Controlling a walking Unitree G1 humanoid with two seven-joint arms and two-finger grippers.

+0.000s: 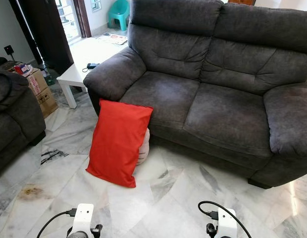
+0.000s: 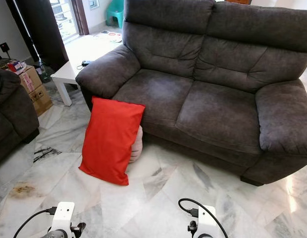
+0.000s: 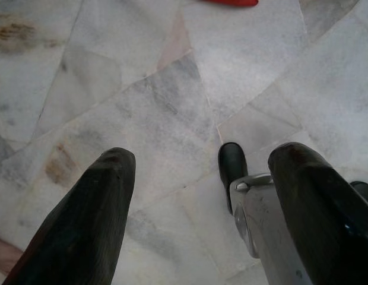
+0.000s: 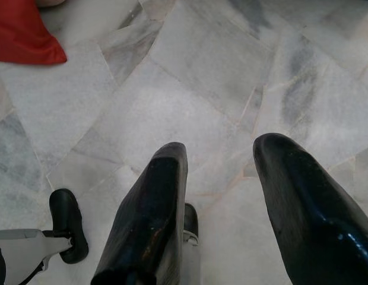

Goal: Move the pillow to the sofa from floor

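Observation:
A red pillow [image 1: 118, 142] stands upright on the marble floor, leaning against the front of the dark grey two-seat sofa [image 1: 213, 89] below its left seat. A pale cushion [image 1: 143, 147] peeks out behind it. Both arms hang low at the bottom edge of the eye views, well short of the pillow. My left gripper [image 3: 196, 178] is open over bare floor, with a sliver of the red pillow [image 3: 230, 2] far off. My right gripper [image 4: 222, 172] is open too, and the red pillow's corner [image 4: 24, 35] lies away from it.
A white low table [image 1: 79, 74] stands left of the sofa, with cardboard boxes [image 1: 40, 89] and a second dark sofa [image 1: 12, 119] at the far left. Marble floor [image 1: 168, 198] stretches between me and the pillow. A teal chair [image 1: 118, 14] stands at the back.

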